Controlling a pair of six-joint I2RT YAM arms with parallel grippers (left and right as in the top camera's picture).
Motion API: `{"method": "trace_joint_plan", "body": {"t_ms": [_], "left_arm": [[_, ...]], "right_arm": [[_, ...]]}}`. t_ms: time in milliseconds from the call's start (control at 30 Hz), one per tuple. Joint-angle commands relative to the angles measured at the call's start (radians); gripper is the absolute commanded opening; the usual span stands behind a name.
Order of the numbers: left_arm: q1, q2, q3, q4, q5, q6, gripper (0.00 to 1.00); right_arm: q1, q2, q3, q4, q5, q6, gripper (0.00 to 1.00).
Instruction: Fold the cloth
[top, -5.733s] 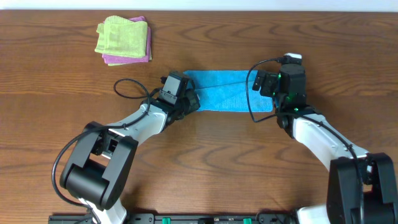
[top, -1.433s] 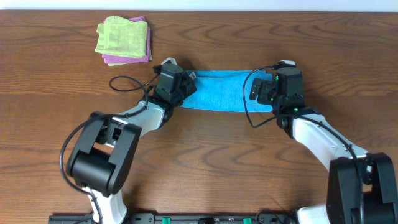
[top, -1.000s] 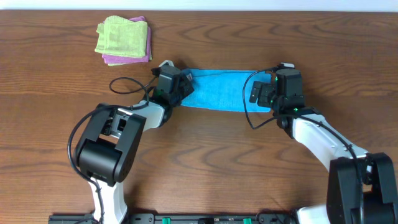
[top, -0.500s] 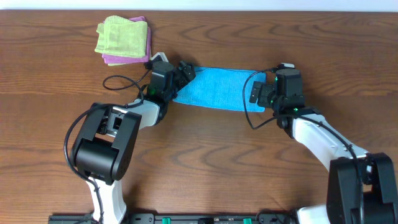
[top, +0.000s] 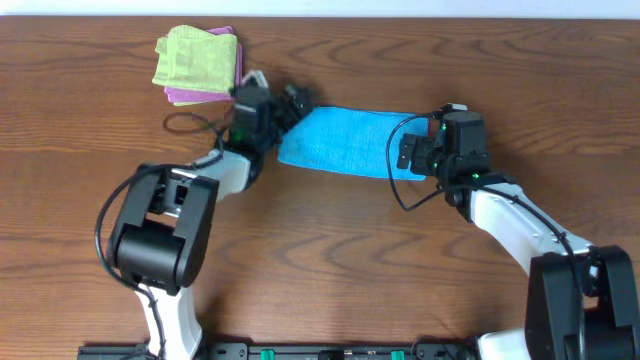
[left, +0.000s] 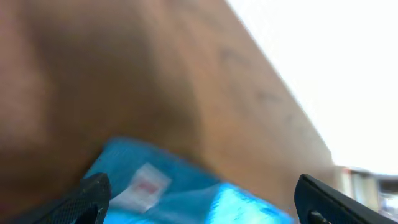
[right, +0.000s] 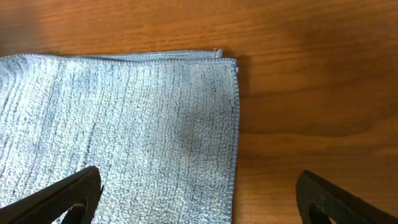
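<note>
The cloth (top: 345, 142) lies on the table as a long sky-blue strip, slightly slanted, folded in two layers. My left gripper (top: 293, 102) stands open at the strip's back left corner, with nothing between its fingers. The left wrist view is blurred; it shows the cloth (left: 186, 199) with a white tag (left: 144, 185) low between the spread fingertips (left: 93, 194). My right gripper (top: 408, 155) is open at the strip's right end. In the right wrist view the cloth (right: 124, 124) looks grey-blue, and its right edge lies between the two fingers (right: 68, 199).
A light green folded cloth (top: 195, 55) rests on a pink one (top: 205, 97) at the back left, close to my left arm. A black cable loop (top: 183, 122) lies by the left arm. The table's far edge runs along the top.
My left gripper has opened and let go of the cloth's left end, then drawn back to the left and rear. The strip's left end now lies slanted. The right arm has barely moved.
</note>
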Motion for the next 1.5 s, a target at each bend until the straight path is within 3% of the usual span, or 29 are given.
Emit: {"method": "trace_joint_plan", "body": {"t_ms": [0, 200, 367, 533, 1067, 1467], "left_arm": [[0.030, -0.068, 0.085, -0.075, 0.123, 0.090, 0.96], [0.049, -0.176, 0.145, -0.356, 0.072, 0.245, 0.95], [0.030, -0.259, 0.146, -0.530, 0.179, 0.230, 0.95], [-0.010, -0.266, 0.146, -0.696, 0.192, 0.240, 0.95], [-0.076, -0.035, 0.146, -0.476, 0.097, 0.269, 0.95], [-0.074, -0.024, 0.146, -0.315, -0.065, 0.266, 0.95]], "right_arm": [[0.015, -0.012, 0.015, -0.002, -0.015, -0.008, 0.99], [0.015, -0.012, 0.015, -0.016, -0.032, -0.007, 0.99], [0.015, -0.012, 0.015, -0.033, -0.057, -0.007, 0.99], [0.014, -0.012, 0.015, -0.064, -0.057, -0.007, 0.99], [0.014, -0.012, 0.015, -0.082, -0.069, -0.007, 0.99], [0.015, -0.025, 0.015, -0.090, -0.137, -0.003, 0.99]]}}
